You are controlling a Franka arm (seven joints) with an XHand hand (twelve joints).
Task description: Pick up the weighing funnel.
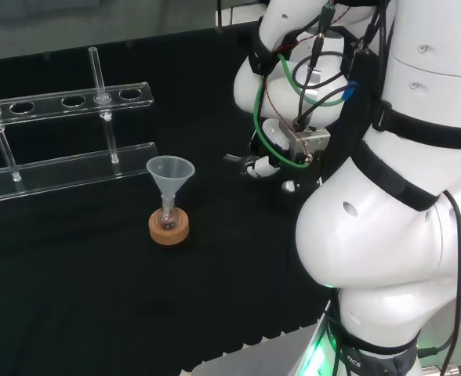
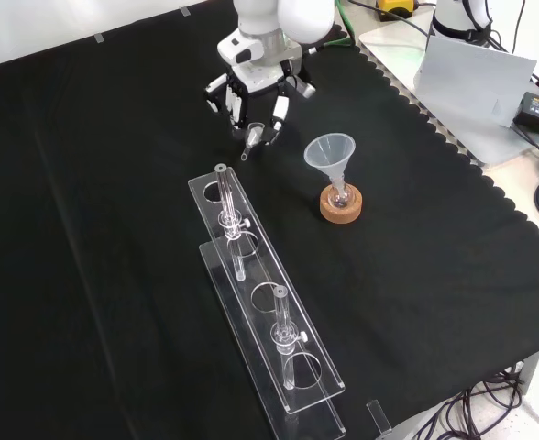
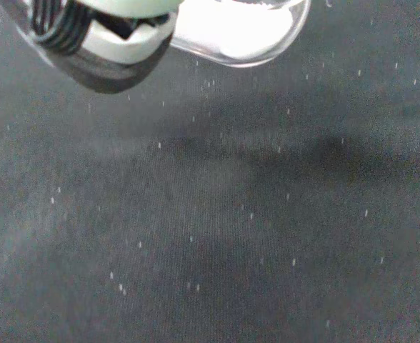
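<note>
In the front view the hand [image 2: 252, 88] hangs over the cloth at the top centre, fingers pointing down and curled in. Between its fingertips is the weighing funnel [image 2: 253, 137], a small clear piece whose short stem slants down to the left. The wrist view shows the same clear weighing funnel [image 3: 247, 30] close beside a black and white finger [image 3: 103, 44], with bare cloth and a shadow beneath. In the head view the hand [image 1: 260, 164] is in view beside the arm's white links, right of the big funnel.
The big funnel [image 2: 330, 152] stands mouth up in a small flask on a cork ring [image 2: 341, 205], right of the hand in the front view. A clear test tube rack [image 2: 262, 316] with tubes runs toward the front edge. Equipment [image 2: 476, 78] lies beyond the cloth's scalloped right edge.
</note>
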